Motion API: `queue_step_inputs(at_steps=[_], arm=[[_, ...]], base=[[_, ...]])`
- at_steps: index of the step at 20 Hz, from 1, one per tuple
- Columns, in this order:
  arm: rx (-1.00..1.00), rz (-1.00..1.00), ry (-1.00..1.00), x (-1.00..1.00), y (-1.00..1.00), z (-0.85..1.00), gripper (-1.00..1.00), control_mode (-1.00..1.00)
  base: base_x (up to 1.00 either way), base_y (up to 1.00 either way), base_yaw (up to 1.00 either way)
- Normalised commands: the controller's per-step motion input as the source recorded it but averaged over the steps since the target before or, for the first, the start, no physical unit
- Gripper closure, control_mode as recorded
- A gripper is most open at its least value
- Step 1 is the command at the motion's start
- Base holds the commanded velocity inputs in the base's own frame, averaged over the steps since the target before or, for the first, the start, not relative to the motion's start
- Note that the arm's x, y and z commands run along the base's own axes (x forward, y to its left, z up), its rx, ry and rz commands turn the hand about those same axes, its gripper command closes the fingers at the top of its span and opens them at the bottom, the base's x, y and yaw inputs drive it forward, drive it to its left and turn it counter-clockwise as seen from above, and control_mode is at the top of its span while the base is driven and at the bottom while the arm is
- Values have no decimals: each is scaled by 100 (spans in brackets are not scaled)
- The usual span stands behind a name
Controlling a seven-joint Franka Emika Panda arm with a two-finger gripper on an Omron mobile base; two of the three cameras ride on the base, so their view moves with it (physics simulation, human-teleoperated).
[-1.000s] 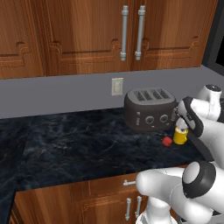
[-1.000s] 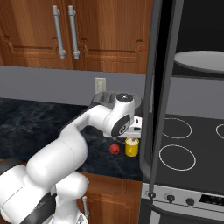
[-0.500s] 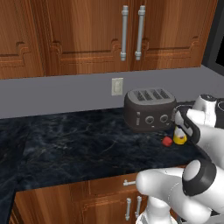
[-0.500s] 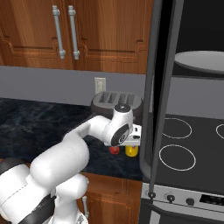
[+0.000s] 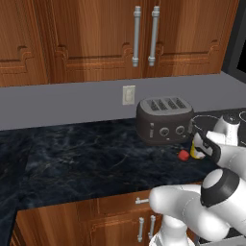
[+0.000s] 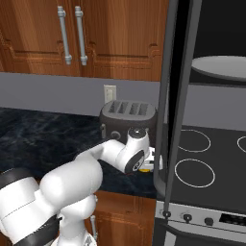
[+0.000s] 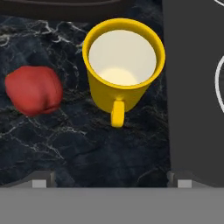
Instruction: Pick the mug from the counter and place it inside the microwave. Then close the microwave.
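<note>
No legible writing or brand mark is visible on any item. The gripper (image 7: 111, 181) stands released, jaws spread wide, its two tips low in the hand view with nothing between them. Directly beyond them the mug (image 7: 123, 68) stands upright on the counter (image 7: 65, 144), empty, its handle turned toward the hand. A red round object (image 7: 33, 90) lies just beside the mug, apart from it, on the side away from the stovetop (image 7: 192, 87).

Compared with a second ago, the hand has dropped lower over the mug; in the right base view the wrist now covers most of the mug (image 6: 146, 166) and hides the red object. The mug and red object have not shifted on the counter.

The counter (image 5: 72, 158) is dark marbled stone over brown wooden cabinets. Behind the mug (image 5: 195, 152) sits a dark four-slot toaster (image 5: 163, 120). A grey wall carries a pale outlet (image 5: 128, 94), with wooden wall cupboards above. The microwave (image 6: 211, 57) hangs over the stovetop, its door (image 6: 178, 96) swung open and the white turntable (image 6: 218, 67) exposed.
</note>
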Motion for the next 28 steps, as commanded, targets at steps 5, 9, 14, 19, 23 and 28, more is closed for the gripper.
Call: queue_step_inputs(at_steps=[5, 9, 14, 19, 23, 28], arm=[[0, -9, -7, 2, -7, -2, -100, -100], [0, -5, -2, 0, 0, 10, -100, -100], [0, -1, 0, 11, 0, 20, -100, -100], [0, 0, 0, 20, 0, 16, -100, -100], [0, 6, 0, 17, 0, 2, -100, -100], [0, 9, 0, 5, 0, 0, -100, -100]], base=[[0, 0, 0], [0, 0, 0], [0, 0, 0], [0, 0, 0], [0, 0, 0], [0, 0, 0]])
